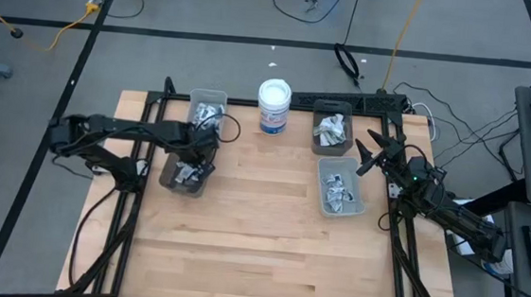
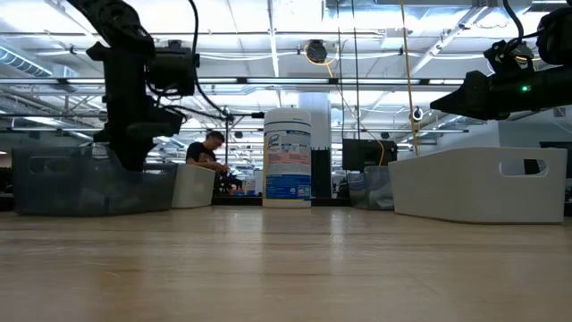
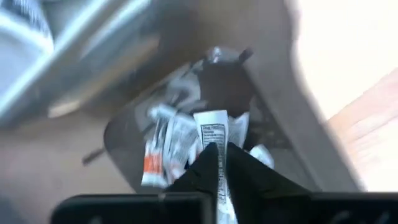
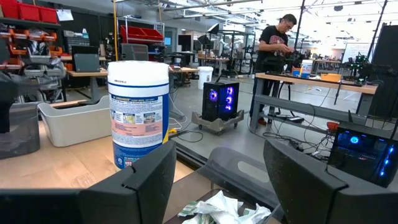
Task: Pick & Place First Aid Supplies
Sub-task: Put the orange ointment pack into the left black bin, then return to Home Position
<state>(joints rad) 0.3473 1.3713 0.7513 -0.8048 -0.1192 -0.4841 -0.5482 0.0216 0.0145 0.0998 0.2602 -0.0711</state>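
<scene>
My left gripper [image 1: 198, 158] hangs over the near-left grey bin [image 1: 170, 181] and points down into it. It is shut on a small white packet with dark print [image 3: 213, 132]. More first aid packets [image 3: 163, 149], some with red marks, lie on the floor of that bin. In the low view the left gripper [image 2: 134, 148] reaches behind the bin's wall [image 2: 80, 183]. My right gripper [image 1: 367, 155] waits open and level at the table's right edge, beside the right-hand bins, with nothing between its fingers [image 4: 152, 174]. My left gripper pinches the white packet between its two fingertips, which come from above and point down. One end of the packet [image 3: 214, 142] sticks out past the fingertips, over the packets in the bin. Whether it touches the pile below, I cannot tell.
A white round tub with a blue label [image 1: 273, 106] stands at the far middle. A second bin with packets [image 1: 208, 112] sits behind the left one. Two more bins with packets [image 1: 331, 131] [image 1: 340, 189] stand on the right. A person [image 4: 273, 43] works in the room beyond.
</scene>
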